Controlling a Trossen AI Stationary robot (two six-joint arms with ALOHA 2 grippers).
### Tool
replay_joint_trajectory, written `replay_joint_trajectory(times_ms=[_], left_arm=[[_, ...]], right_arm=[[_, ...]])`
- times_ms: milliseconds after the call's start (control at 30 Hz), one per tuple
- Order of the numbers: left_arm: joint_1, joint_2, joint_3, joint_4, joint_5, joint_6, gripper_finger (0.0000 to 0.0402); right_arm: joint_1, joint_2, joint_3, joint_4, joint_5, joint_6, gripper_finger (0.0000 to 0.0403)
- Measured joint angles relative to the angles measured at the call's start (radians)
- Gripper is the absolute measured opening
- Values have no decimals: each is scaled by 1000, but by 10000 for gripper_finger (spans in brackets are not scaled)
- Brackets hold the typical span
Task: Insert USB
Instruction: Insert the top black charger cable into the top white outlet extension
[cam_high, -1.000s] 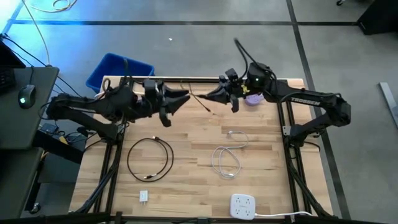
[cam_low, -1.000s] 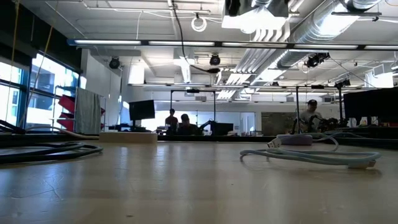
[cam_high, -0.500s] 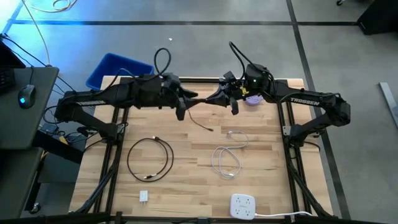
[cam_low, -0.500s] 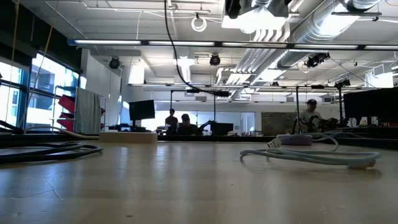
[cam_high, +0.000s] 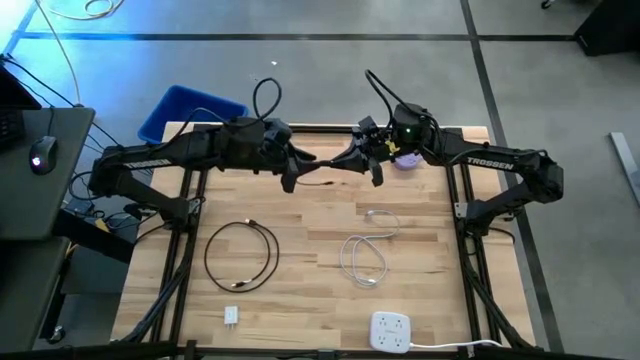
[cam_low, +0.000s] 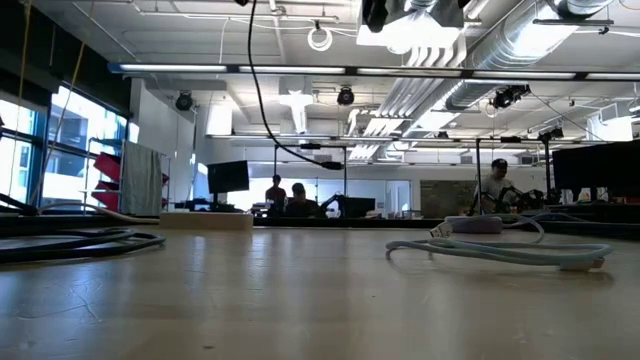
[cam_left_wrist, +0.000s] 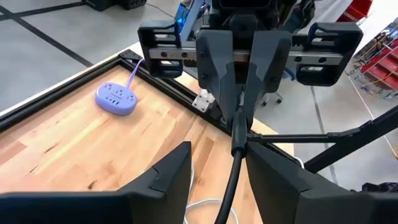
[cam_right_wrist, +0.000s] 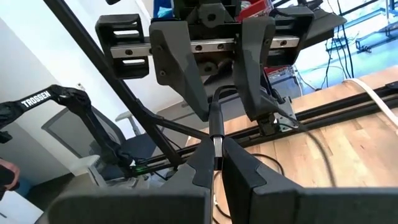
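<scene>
While my two arms meet up in the air, my right gripper (cam_high: 342, 161) hangs just beside the purple hub (cam_high: 406, 160), on the side where my left arm is. It is pinched tight on the black cable (cam_left_wrist: 231, 168). In my right wrist view, the shiny end of that cable sits right between my right fingers (cam_right_wrist: 199, 171).

My left gripper (cam_high: 305, 165) faces it, tip to tip, a little farther from the purple hub on that same side. My left fingers (cam_left_wrist: 168, 177) stand apart. The black cable runs through the gap between them, and I cannot see them squeezing it.

The purple hub lies flat on the wooden table (cam_high: 300, 225), close to the far edge.

A white cable (cam_high: 365, 255) lies loose on the table, on the near side of the purple hub. A round loop of black wire (cam_high: 240, 255) lies farther from the hub, under my left arm. A white power block (cam_high: 390, 328) sits at the near edge, well apart from the hub. A small white charger (cam_high: 231, 315) lies near that edge too, below the loop. A blue bin (cam_high: 185, 110) stands off the table, past my left arm.
</scene>
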Motion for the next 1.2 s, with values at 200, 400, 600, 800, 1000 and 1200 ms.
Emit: replay_joint_trajectory(times_ms=[200, 400, 600, 800, 1000, 1200], left_arm=[[0, 12, 0, 17, 0, 9, 105], [-1, 28, 0, 22, 9, 11, 56], [-1, 22, 0, 38, 13, -14, 5], [0, 19, 0, 41, 43, -18, 40], [0, 15, 0, 55, 47, -34, 85], [0, 13, 0, 57, 50, -34, 90]], right_arm=[[0, 0, 0, -2, 1, -5, 0], [0, 0, 0, -7, 3, -5, 0], [-1, 0, 0, -6, 5, -6, 0], [0, -1, 0, -17, -6, -6, 0], [0, 0, 0, -18, -5, -6, 0], [0, 0, 0, -18, -1, -8, 0]])
